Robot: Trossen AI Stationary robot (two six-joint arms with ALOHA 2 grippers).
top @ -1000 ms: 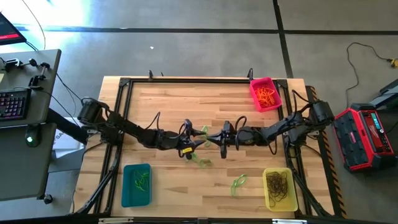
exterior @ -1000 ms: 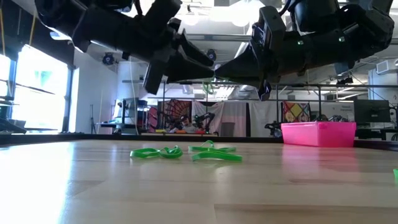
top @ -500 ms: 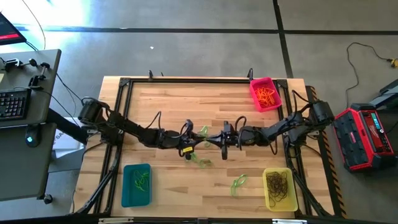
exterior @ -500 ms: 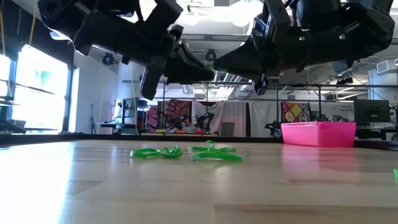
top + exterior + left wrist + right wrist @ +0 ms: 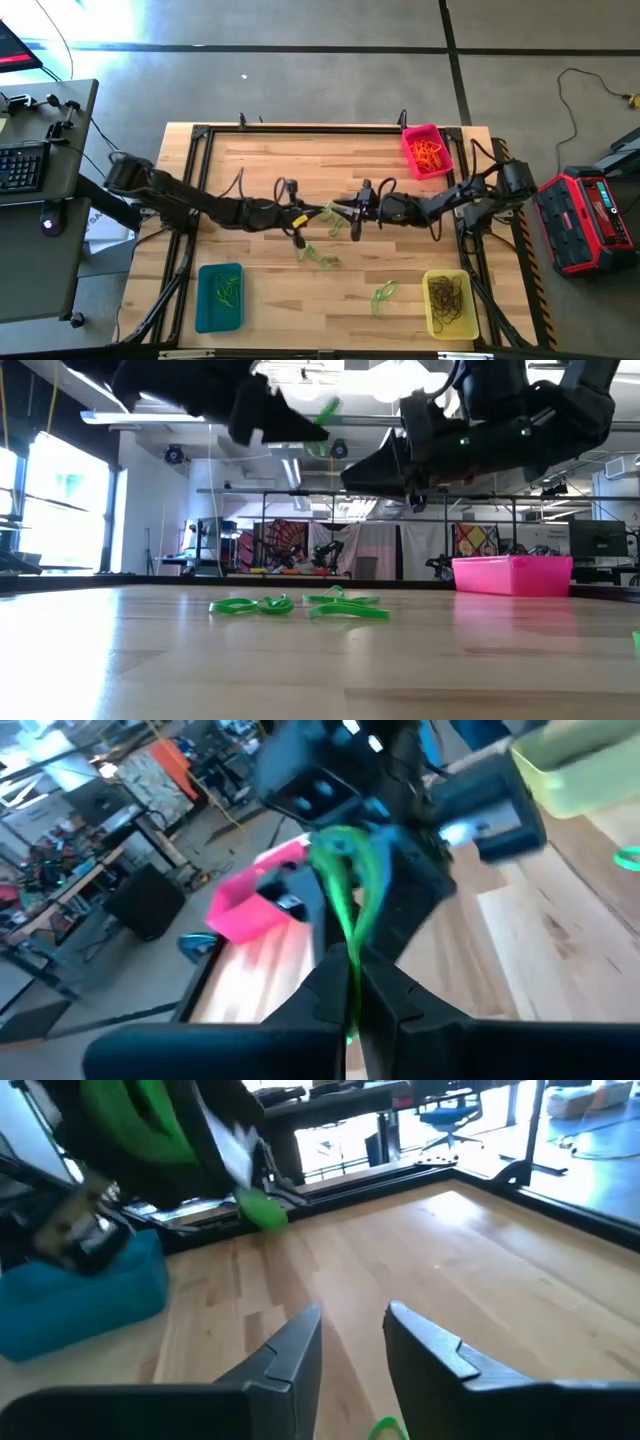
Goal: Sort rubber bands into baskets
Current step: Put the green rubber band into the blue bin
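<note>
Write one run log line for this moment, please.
left gripper: shut on green rubber band | right gripper: fingers open, empty | both above table middle

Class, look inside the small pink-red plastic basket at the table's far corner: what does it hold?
The pink-red plastic basket holds a tangle of orange rubber bands. Whatever lies beneath that tangle is covered.

you have three baskets: one pink basket [image 5: 427, 150] at 1 o'clock, one teal basket [image 5: 219, 296] at 7, one yellow basket [image 5: 449, 303] at 5. two arms, two grippers.
</note>
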